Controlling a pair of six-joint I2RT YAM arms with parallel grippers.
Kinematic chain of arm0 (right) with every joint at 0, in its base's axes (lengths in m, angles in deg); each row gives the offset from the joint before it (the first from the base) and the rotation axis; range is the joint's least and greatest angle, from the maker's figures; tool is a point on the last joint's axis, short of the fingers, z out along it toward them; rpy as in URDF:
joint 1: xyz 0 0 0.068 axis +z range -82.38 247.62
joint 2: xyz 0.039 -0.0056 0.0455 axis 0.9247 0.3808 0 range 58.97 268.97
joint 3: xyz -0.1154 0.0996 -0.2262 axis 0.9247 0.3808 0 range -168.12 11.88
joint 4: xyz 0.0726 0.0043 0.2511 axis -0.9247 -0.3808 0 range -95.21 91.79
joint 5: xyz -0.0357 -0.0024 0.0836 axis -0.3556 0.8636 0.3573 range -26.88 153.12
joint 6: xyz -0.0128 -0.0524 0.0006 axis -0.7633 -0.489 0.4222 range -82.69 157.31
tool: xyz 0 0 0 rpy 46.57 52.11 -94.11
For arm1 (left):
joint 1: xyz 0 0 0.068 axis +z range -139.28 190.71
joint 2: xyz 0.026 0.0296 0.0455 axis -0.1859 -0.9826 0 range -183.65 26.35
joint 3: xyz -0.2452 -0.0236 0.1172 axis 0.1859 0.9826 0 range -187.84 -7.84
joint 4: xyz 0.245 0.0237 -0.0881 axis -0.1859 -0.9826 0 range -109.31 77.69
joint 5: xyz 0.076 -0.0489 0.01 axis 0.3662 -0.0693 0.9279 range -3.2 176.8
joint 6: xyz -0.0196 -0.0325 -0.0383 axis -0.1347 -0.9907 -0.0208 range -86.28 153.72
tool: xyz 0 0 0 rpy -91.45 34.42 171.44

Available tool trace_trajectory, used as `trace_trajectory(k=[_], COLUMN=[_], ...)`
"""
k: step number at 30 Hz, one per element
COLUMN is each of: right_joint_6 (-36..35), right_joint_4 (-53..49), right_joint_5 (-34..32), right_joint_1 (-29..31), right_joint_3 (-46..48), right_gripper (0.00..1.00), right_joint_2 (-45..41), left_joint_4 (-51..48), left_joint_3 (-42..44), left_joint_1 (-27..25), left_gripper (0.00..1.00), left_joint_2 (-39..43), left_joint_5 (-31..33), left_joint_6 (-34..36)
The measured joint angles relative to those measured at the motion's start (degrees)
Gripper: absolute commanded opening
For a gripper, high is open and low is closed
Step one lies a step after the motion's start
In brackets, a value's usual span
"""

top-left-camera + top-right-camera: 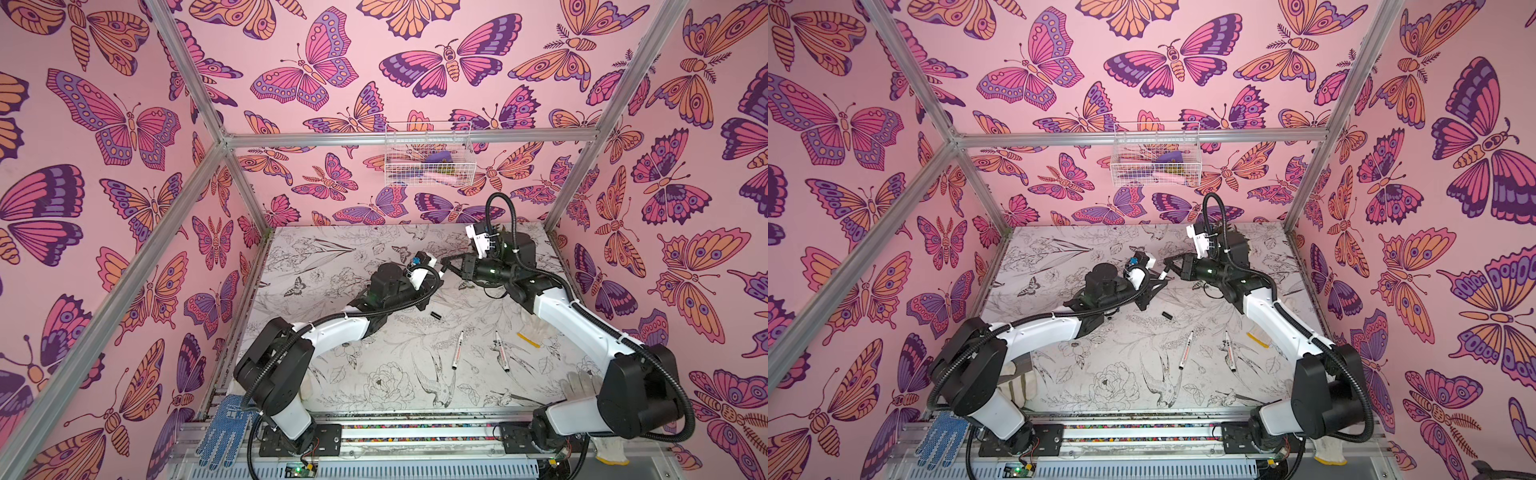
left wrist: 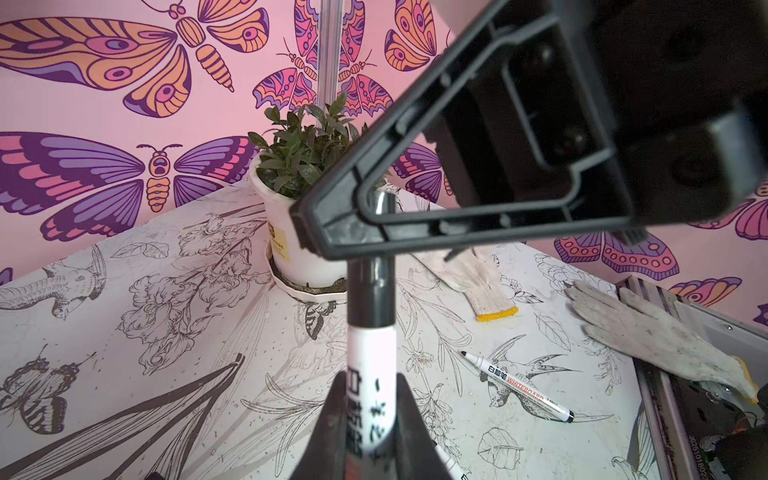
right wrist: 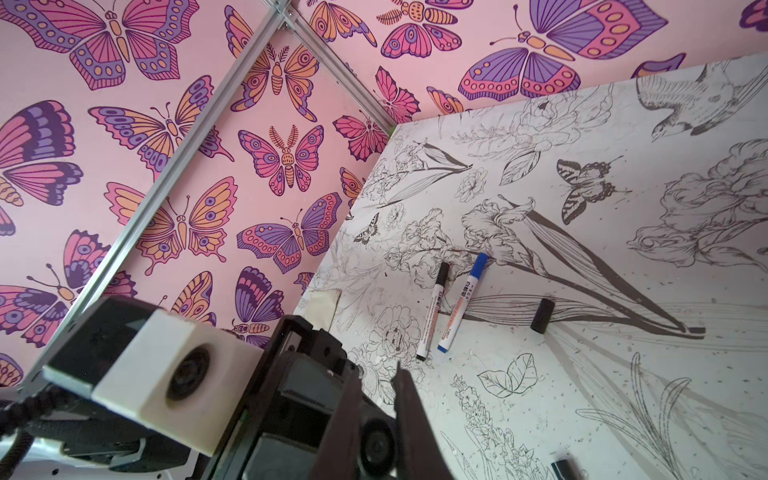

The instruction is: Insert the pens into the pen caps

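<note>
Both arms meet in mid-air over the table [image 1: 374, 386]. The left gripper [image 2: 370, 380] has its jaws narrow, pinched on the white barrel of the held pen [image 2: 371, 353]. The right gripper [image 2: 332, 226] has its jaws squeezed shut on the black cap [image 2: 371, 291] at the pen's far end. The cap sits over the tip, but I can't tell whether it is pushed fully home.

That's the first worry. If the right jaws let go with the cap only half on, it could drop off. If they pull back without opening, they could drag the cap off again.

Push harder, though, and the smooth barrel could slide back through the left jaws, or tilt if the two grips aren't in line. Then the cap jams crooked.

The two wrists are also very close here, so a careless retreat could knock one against the other.

A dropped pen would land among the rest. The loose cap [image 1: 435, 316] lies on the table below the jaws, and the bare pens [image 1: 457, 350] lie further off, well apart from both jaws. Two capped pens [image 3: 434, 316] rest side by side out beyond the right jaws.
</note>
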Motion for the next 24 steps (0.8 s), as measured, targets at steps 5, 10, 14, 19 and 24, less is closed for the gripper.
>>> trace_trajectory(k=[5, 10, 14, 19, 24], right_joint_6=[-1.5, -4.9, -6.5, -9.3, -12.4], right_joint_4=[-3.0, -6.2, -6.9, -8.8, -10.7], right_joint_5=[0.5, -2.6, -6.2, -11.9, -17.7], right_joint_1=[-0.2, 0.7, 0.9, 1.9, 4.7], right_joint_3=[-1.5, -3.6, -4.3, -5.9, -8.0], right_gripper=[0.0, 0.0, 0.0, 0.0, 0.0], right_joint_2=[0.4, 0.0, -0.9, -1.5, -1.5], left_joint_4=[-0.1, 0.0, 0.0, 0.1, 0.4], left_joint_3=[-0.2, -1.5, -4.1, -6.9, -7.4], left_joint_1=[0.1, 0.4, 0.5, 0.5, 1.0], left_gripper=[0.0, 0.0, 0.0, 0.0, 0.0], left_joint_2=[0.0, -0.8, -2.7, -4.6, -4.7], left_joint_5=[-0.6, -1.4, -2.1, -2.6, -2.8], left_joint_6=[-0.8, -1.0, -1.0, -1.0, -1.0])
